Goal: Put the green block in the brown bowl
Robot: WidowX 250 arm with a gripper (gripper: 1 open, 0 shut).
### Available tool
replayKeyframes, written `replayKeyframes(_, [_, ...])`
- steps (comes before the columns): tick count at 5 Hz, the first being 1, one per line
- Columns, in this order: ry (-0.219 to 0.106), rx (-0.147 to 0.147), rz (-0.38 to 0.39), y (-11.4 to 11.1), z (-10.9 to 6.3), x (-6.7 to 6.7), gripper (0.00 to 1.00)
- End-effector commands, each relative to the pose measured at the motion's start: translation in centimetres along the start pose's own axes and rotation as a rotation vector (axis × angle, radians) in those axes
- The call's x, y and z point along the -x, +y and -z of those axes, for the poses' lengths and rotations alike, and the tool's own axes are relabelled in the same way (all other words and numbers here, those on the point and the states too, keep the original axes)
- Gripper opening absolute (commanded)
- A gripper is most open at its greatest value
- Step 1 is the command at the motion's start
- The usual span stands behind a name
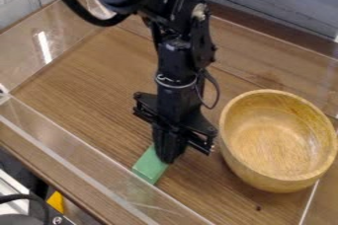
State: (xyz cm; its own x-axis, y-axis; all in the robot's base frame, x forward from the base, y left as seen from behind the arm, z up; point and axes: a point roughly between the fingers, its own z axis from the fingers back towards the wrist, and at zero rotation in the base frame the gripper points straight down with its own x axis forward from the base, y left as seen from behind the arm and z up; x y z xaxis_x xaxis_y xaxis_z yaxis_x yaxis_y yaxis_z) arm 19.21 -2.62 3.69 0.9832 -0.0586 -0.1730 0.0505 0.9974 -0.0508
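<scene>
Now | my gripper (171,148) points down, fingers pressed together, over far end of green block (149,169); grip unclear to me | block lies flat on bench (93,81), beside brown bowl (278,95), outside it.

Open bench (93,89) lay free left of the arm (180,61) and behind it. The brown bowl (283,142) blocked the right, while a clear wall (73,165) (low, see-through) fenced the near edge, close beside the green block (149,167).
</scene>
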Motion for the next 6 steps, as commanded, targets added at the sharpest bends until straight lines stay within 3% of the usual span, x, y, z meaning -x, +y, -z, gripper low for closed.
replayKeyframes(1, [-0.037, -0.004, 0.037, -0.8, -1.3, 0.1, 0.0])
replayKeyframes(2, [-0.039, 0.002, -0.002, -0.8, -1.1, 0.6, 0.0])
replayKeyframes(3, [-0.04, 0.009, -0.043, -0.8, -0.9, 0.9, 1.0])
replayKeyframes(4, [-0.04, 0.01, -0.015, -1.6, -1.5, 0.8, 0.0])
replayKeyframes(6, [-0.05, 0.039, -0.005, -2.1, -3.1, 0.8, 0.0])
